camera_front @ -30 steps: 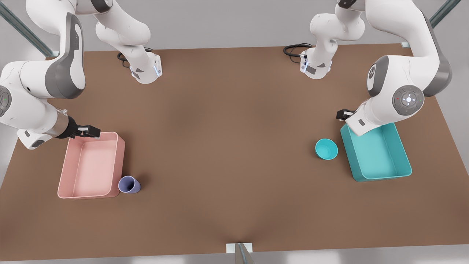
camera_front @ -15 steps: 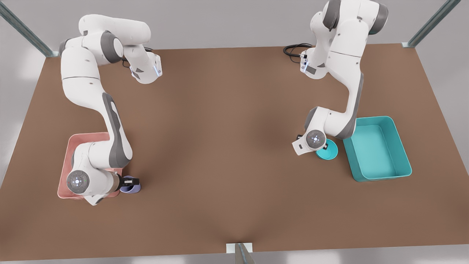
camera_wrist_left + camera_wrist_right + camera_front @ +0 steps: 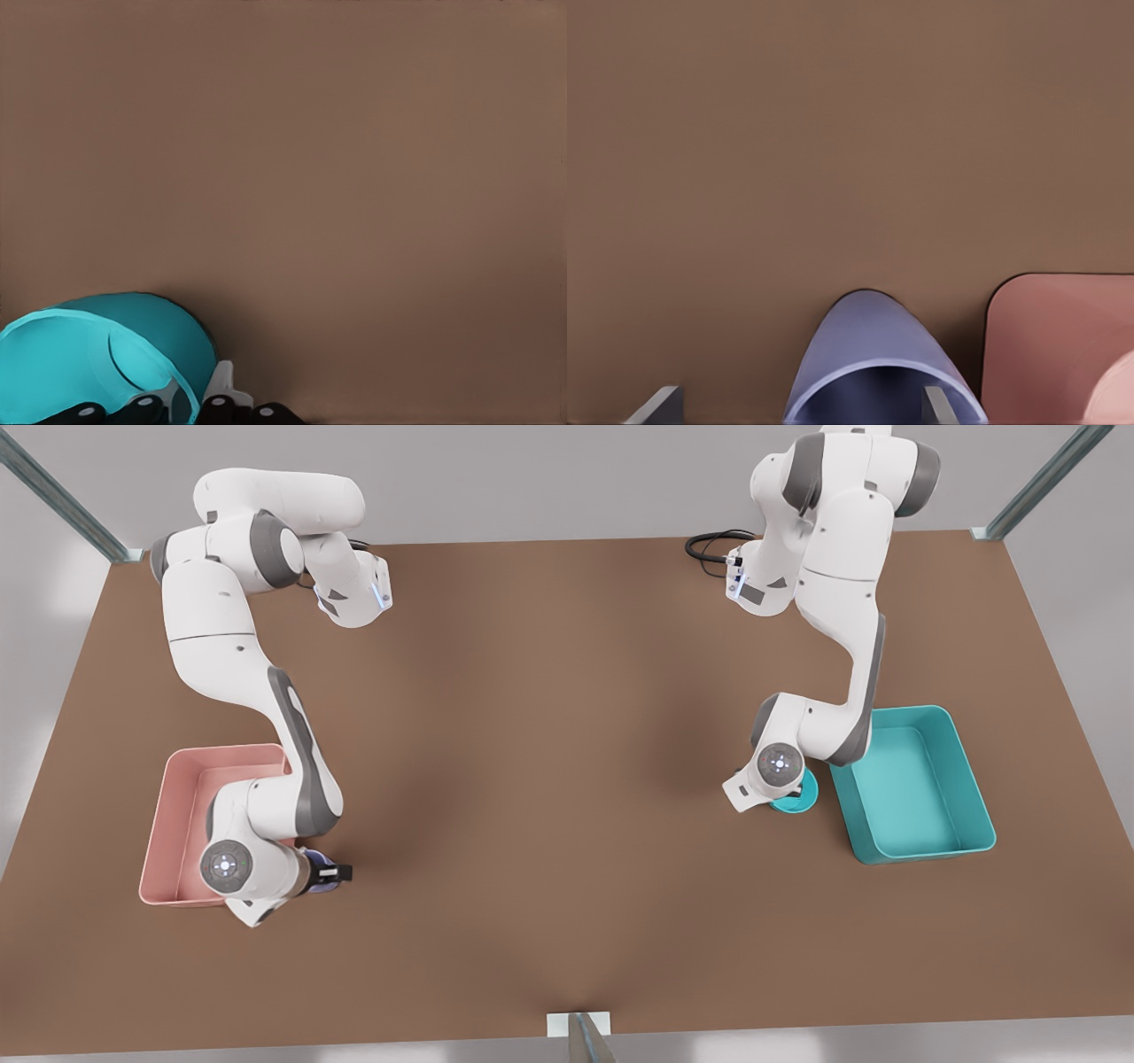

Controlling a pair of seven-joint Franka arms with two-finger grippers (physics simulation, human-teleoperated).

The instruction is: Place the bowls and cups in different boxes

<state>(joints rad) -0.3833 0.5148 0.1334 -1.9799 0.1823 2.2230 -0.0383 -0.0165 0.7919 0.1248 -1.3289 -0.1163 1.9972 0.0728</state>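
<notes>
Presently we list two holdings, one per arm.

Item one: left gripper (image 3: 190, 409), at the front view's right, low over the teal bowl (image 3: 797, 801). Its fingers (image 3: 220, 382) straddle the bowl's rim, one inside and one outside, with the rim wall between them; whether they have pressed onto it yet we cannot tell from so cropped a view. We judge the rim was chosen because the bowl is too wide to span whole. The bowl sits upright on the table (image 3: 549, 779), mouth up, just beside the teal box (image 3: 974, 841) and not in it.

Item two: right gripper (image 3: 332, 873), at the front view's left, level with the lavender cup (image 3: 877, 372). Its fingers (image 3: 660, 405) stand spread to either side of the cup's wall, one inside the open mouth and one well outside, so nothing is pinched. The cup stands upright on the table, mouth up and closed end down; it rests just beside a corner of the pink box (image 3: 159, 850), outside it. We judge both arms are placed to lift each piece into its nearest box.
</notes>
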